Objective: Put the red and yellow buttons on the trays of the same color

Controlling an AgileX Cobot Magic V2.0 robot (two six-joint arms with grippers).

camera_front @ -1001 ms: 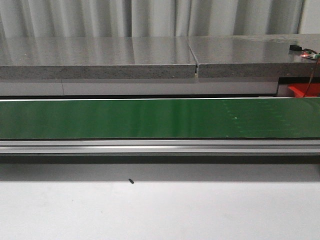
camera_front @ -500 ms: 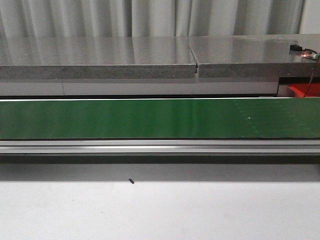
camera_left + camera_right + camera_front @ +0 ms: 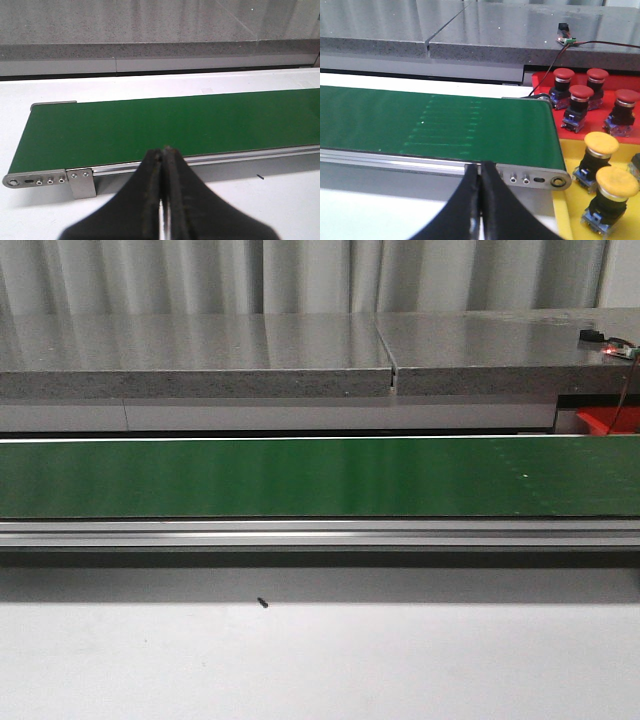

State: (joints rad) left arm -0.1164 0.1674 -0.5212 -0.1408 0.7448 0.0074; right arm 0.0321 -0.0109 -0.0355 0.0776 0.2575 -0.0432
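Note:
The green conveyor belt (image 3: 300, 478) runs across the front view with no button on it. In the right wrist view several red buttons (image 3: 580, 95) stand on the red tray (image 3: 542, 80) and two yellow buttons (image 3: 601, 145) stand on the yellow tray (image 3: 570, 150), beside the belt's end (image 3: 540, 180). My right gripper (image 3: 480, 172) is shut and empty, in front of the belt's rail. My left gripper (image 3: 162, 156) is shut and empty, in front of the belt's other end (image 3: 35, 180). Neither gripper shows in the front view.
A grey stone counter (image 3: 200, 350) runs behind the belt. A small circuit board with a wire (image 3: 610, 345) lies on its right end, also in the right wrist view (image 3: 565, 39). A small dark speck (image 3: 262, 603) lies on the white table.
A small light speck and faint marks on the belt have moved to the right. My right gripper has moved down. Nothing else has moved.

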